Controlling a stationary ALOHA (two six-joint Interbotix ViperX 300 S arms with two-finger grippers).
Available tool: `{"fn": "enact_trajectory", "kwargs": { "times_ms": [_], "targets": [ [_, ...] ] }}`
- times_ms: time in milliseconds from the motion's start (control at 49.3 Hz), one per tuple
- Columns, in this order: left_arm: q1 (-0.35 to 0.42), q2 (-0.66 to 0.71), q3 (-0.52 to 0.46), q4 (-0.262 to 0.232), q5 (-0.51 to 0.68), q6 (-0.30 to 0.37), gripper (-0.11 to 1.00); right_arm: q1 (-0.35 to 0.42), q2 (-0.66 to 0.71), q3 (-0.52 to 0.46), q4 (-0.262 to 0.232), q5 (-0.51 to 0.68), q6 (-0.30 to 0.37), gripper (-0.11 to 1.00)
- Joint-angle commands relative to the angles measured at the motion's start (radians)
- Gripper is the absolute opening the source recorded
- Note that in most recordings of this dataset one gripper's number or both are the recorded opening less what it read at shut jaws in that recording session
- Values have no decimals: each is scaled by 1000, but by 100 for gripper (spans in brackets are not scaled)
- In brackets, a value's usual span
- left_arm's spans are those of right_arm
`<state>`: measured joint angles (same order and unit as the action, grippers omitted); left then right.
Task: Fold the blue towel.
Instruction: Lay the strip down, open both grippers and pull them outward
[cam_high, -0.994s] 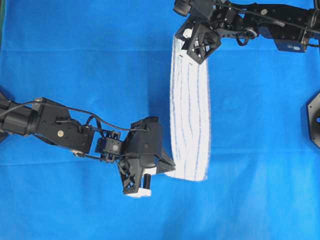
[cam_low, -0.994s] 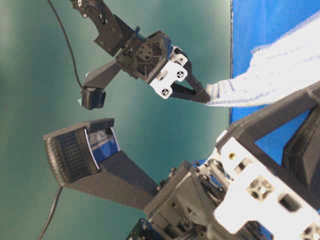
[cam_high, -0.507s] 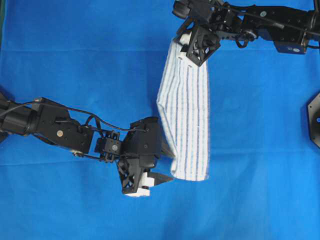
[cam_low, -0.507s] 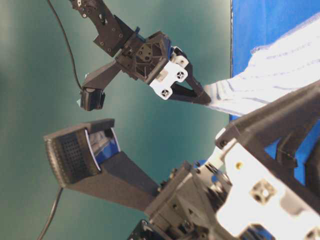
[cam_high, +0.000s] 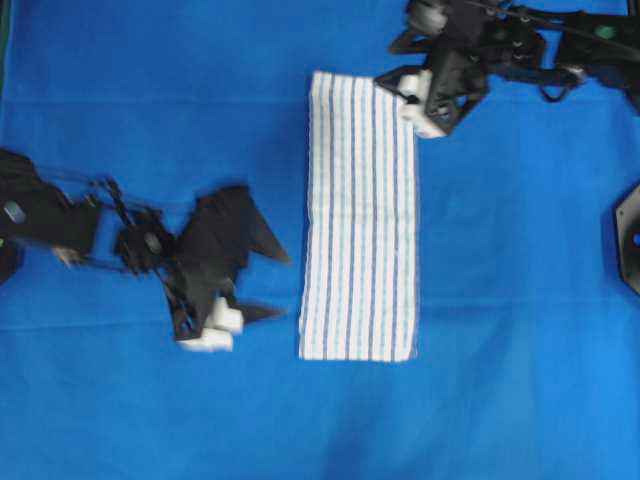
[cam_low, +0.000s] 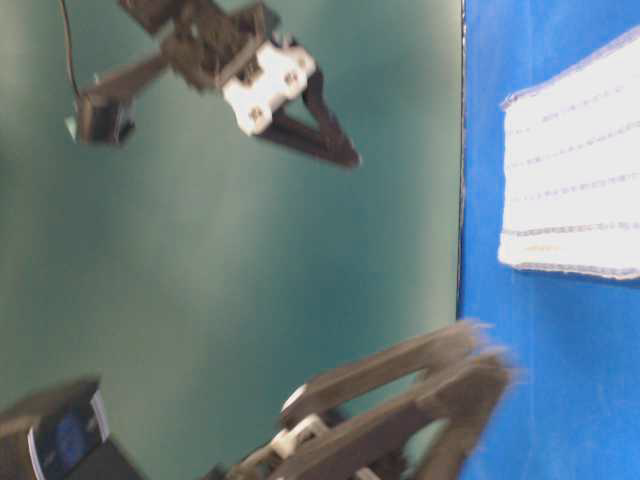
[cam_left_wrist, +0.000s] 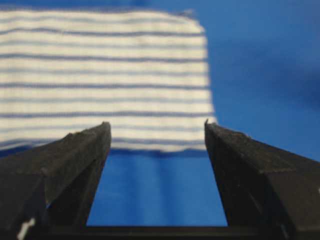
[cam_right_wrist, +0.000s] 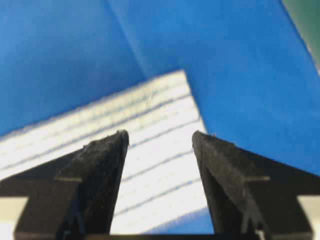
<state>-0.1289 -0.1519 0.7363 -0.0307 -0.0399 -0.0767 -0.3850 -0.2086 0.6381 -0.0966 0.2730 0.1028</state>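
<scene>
Resting flat on the blue cloth (cam_high: 150, 100) over the worktop, the towel (cam_high: 360, 215) sits centre of the overhead frame as a long narrow strip, running top to bottom. Looks like one fold has just been opened out & both arms are clear of it, so the step in hand reads as a release/reset.

Left gripper (cam_high: 262, 285): fingers spread, nothing between them, lower left of frame, just beside the towel's lower-left edge, apart from it. Wrist view shows the towel's short end past the open fingers (cam_left_wrist: 75, 150). Right gripper (cam_high: 392, 85): fingers also spread & empty, top of frame at the towel's upper-right corner; whether it touches the cloth, can't tell.

Next move, my guess: draw both open grippers back, away from the towel, & leave it lying flat.

Towel itself: white w/ thin dark- & pale-blue stripes along its length, edges fairly square, surface smooth.
</scene>
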Motion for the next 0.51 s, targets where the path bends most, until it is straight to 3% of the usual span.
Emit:
{"fn": "enact_trajectory", "kwargs": {
  "times_ms": [0, 284, 487],
  "targets": [
    [57, -86, 31, 3, -12, 15, 69, 26, -86, 40, -3, -20, 5, 60],
    [244, -192, 121, 3, -74, 51, 69, 164, -310, 219, 23, -51, 18, 60],
    [299, -199, 129, 3, -75, 52, 69, 215, -370, 295, 41, -61, 18, 59]
  ]
}}
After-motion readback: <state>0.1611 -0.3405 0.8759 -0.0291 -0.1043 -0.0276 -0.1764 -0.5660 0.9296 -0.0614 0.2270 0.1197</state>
